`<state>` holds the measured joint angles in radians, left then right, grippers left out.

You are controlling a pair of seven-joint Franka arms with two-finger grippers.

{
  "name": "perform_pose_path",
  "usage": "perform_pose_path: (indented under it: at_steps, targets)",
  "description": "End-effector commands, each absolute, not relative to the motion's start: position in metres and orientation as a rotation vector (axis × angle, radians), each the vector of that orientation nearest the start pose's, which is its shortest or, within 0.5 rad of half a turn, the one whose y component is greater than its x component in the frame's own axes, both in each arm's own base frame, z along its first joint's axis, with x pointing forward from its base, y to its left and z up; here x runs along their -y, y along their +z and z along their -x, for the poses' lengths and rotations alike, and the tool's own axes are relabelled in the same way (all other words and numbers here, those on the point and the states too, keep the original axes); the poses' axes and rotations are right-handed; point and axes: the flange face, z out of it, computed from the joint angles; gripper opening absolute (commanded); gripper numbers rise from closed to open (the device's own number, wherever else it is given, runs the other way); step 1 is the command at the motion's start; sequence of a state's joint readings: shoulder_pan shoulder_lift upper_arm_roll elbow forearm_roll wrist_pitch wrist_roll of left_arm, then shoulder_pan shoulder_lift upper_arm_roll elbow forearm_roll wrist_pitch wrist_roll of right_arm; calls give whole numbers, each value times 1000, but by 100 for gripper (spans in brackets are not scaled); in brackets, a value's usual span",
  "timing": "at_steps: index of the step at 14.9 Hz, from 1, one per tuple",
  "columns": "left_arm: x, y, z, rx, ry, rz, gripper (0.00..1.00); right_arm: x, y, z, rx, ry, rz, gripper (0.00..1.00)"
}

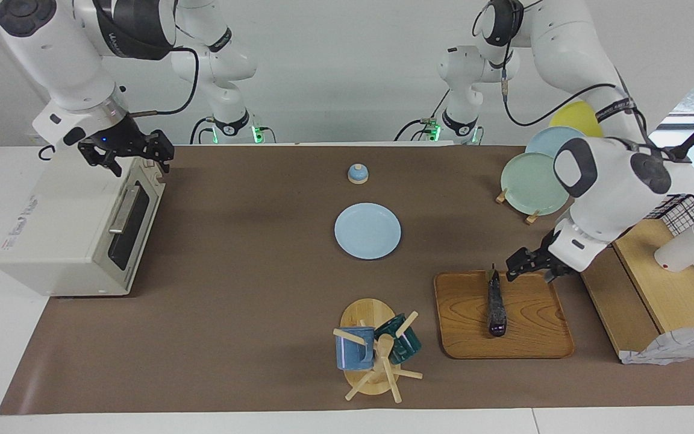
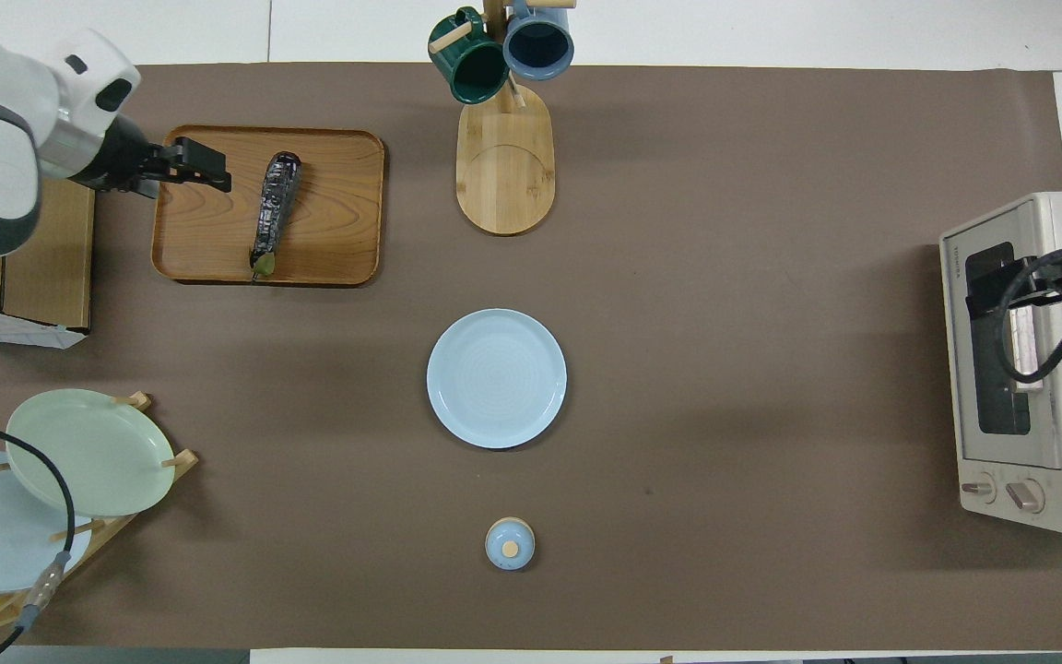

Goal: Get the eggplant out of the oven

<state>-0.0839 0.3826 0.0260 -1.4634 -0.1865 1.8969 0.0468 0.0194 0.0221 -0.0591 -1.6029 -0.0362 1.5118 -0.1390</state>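
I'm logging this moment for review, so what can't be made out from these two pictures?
- Oven interior: dark glass door hides it in both views.
- Right claw: over the oven; in the overhead view the frame edge cuts it off.
- Yellow plate: the left arm covers its edge in the facing view.

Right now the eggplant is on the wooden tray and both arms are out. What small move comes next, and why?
Probably move the raised left gripper sideways away from the wooden tray. The eggplant lies flat on it, free of the open fingers, and the oven door looks shut, with the right gripper above its top front edge.
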Motion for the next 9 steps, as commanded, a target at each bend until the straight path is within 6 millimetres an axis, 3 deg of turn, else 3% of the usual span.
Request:
perform_pose_path:
  at_steps: [1, 3, 6, 8, 9]
  targets:
    - [36, 527, -643, -70, -42, 3283, 100, 26, 596, -547, 125, 186, 3133, 100]
    - [34, 572, -616, -82, -51, 3220, 100, 25, 596, -547, 127, 186, 3133, 100]
    - [35, 614, -580, -39, -1, 3170, 100, 25, 596, -547, 127, 186, 3133, 100]
    - [35, 624, -558, -52, 54, 3155, 100, 25, 596, -547, 127, 186, 3133, 100]
    - [36, 620, -555, -54, 78, 3154, 100, 25, 596, -547, 127, 186, 3133, 100]
